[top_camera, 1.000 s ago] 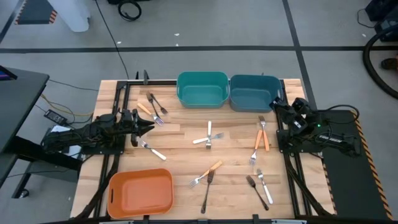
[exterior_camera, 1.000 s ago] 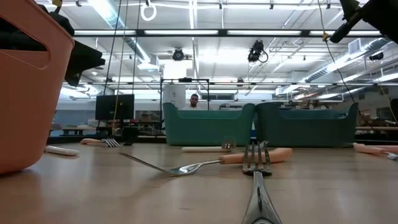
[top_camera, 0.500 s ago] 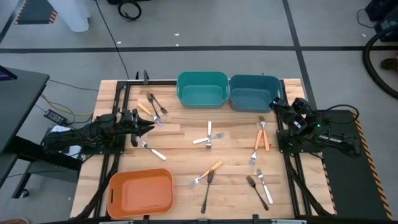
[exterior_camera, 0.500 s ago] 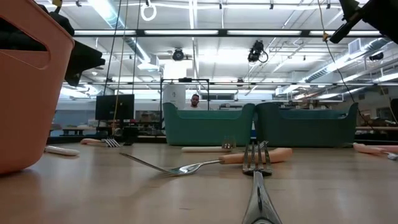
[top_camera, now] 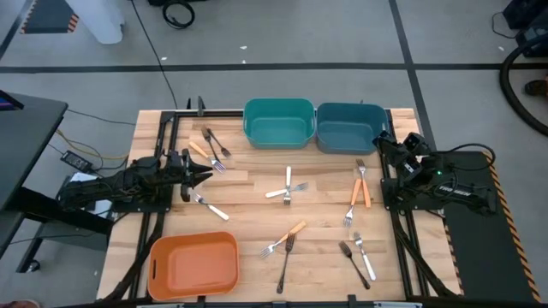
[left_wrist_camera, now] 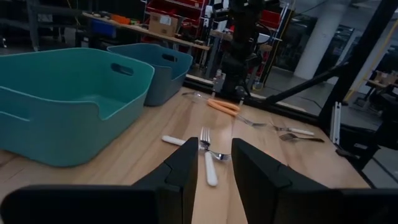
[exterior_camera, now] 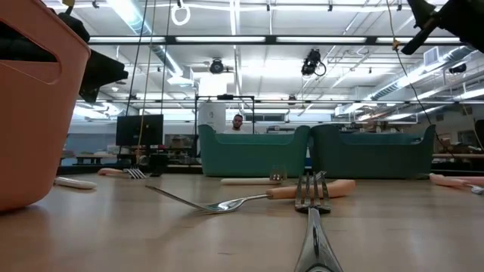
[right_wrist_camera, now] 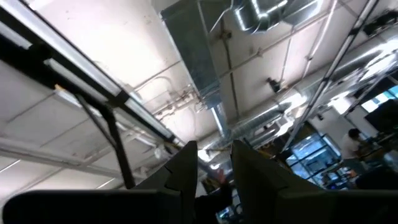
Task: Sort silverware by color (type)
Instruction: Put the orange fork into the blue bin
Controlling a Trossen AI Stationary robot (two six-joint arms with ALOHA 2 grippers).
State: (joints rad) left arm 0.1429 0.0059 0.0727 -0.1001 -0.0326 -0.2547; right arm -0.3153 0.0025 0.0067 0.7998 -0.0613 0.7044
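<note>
The silverware lies scattered on the wooden table (top_camera: pixel 248 201). Two orange-handled forks (top_camera: pixel 363 184) lie at the right and two crossed white-handled forks (top_camera: pixel 287 188) in the middle. An orange-handled fork and a dark fork (top_camera: pixel 287 239) lie toward the near edge. A dark fork and a white-handled one (top_camera: pixel 358 255) lie at the near right, several more (top_camera: pixel 212 145) at the far left. My left gripper (top_camera: pixel 208 174) (left_wrist_camera: pixel 214 149) stands open and level at the left edge, above a white-handled fork (top_camera: pixel 208 205). My right gripper (top_camera: pixel 379 141) (right_wrist_camera: pixel 214 152) is open at the right edge, tipped up toward the ceiling.
A teal bin (top_camera: pixel 278 122) and a blue bin (top_camera: pixel 349 127) stand side by side at the far edge, and an orange bin (top_camera: pixel 194 263) at the near left corner. Bare wood lies between the fork groups. A person shows far behind the bins in the low view.
My right gripper has turned a little at the wrist without leaving its place. The forks and bins lie as before.
</note>
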